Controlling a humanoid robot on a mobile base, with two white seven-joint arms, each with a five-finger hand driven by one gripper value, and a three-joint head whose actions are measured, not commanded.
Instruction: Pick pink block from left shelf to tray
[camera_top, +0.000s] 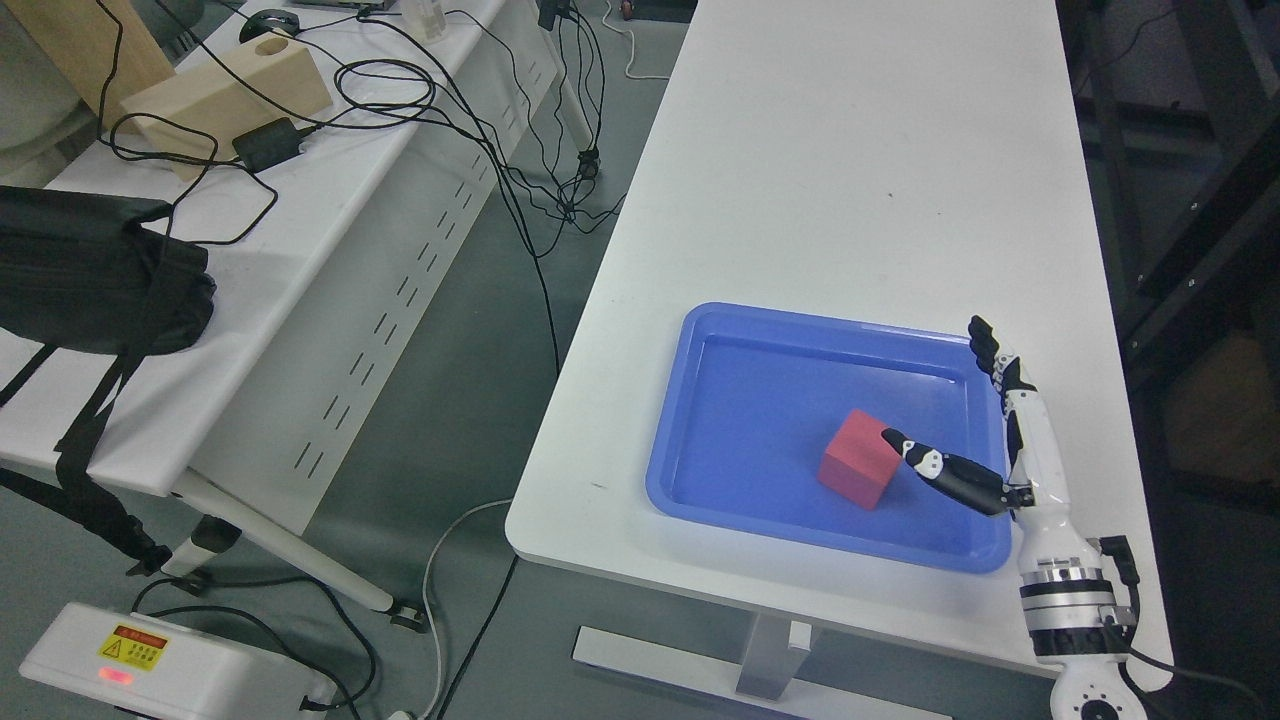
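A pink-red block (858, 458) lies inside the blue tray (720, 420) on the white table, toward the tray's front right. My right hand (975, 410) rises from the lower right, over the tray's right rim. Its fingers are spread straight and hold nothing. The thumb tip (893, 440) touches or nearly touches the block's right top edge. The other fingers point up and away beyond the rim. My left arm does not show.
The white table (860, 160) stretches far behind the tray. A second white desk (330, 200) at the left carries wooden blocks, cables and a black bag (90, 270). Between the desks is floor with cables. A white box (150, 665) sits at the lower left.
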